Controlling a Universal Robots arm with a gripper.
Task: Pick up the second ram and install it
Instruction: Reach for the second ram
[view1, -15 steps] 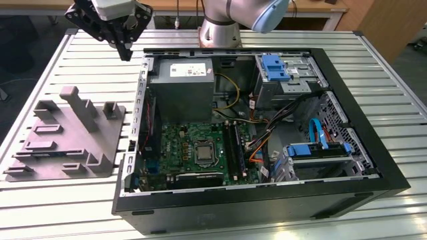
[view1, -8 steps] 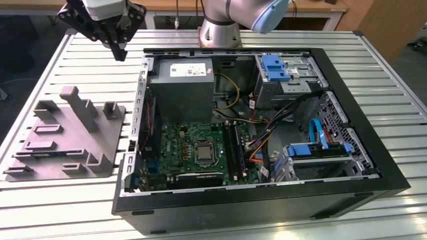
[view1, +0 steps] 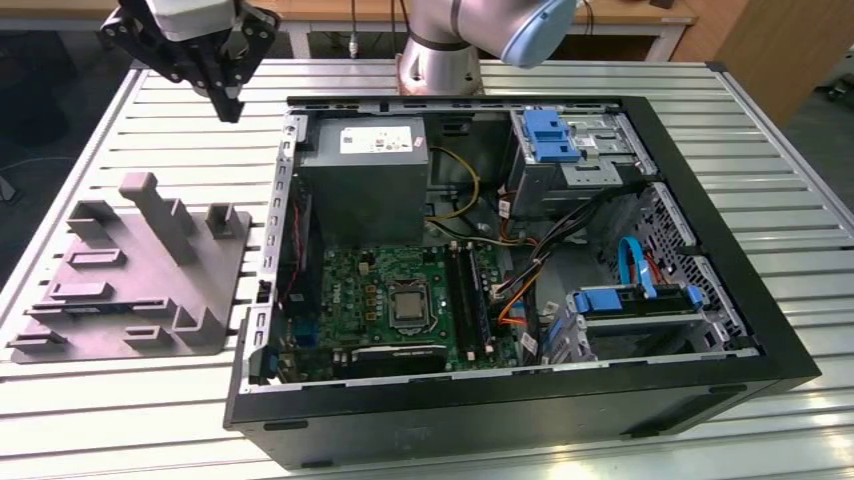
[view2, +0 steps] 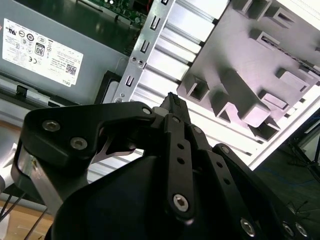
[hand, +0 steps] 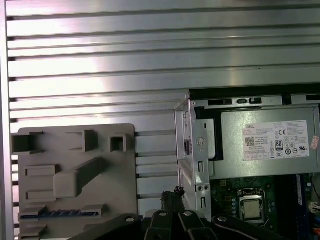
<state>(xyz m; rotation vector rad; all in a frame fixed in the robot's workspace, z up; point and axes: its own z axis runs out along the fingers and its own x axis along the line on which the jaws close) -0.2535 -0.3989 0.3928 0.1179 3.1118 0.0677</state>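
Your claw (view1: 230, 108) hangs above the slatted metal desk (view1: 747, 130), over its far corner on the exterior view's left. It sits beyond the grey plastic fixture (view1: 134, 290) and just outside the far corner of the open computer case (view1: 747, 330). The black fingers are drawn together to a single point and grip nothing. Both wrist views show that closed tip (view2: 172, 100) (hand: 172, 196) over bare desk slats, between the fixture and the case's metal frame.

The second ram (hand: 55, 213) appears in the first wrist view, standing on edge in a long slot of the fixture. The slot lies past the fixture's tall post, on the side away from its row of upright posts. From above, you see the ram as a thin, dark, straight strip with a line of small bluish patches along it. It reaches nearly the full length of its slot, and the claw is well apart from it.

The fixture lies flat near the desk's edge on the exterior view's left. The case fills the middle of the desk, holding a grey power supply (view1: 363, 190) and a green motherboard (view1: 400, 300).
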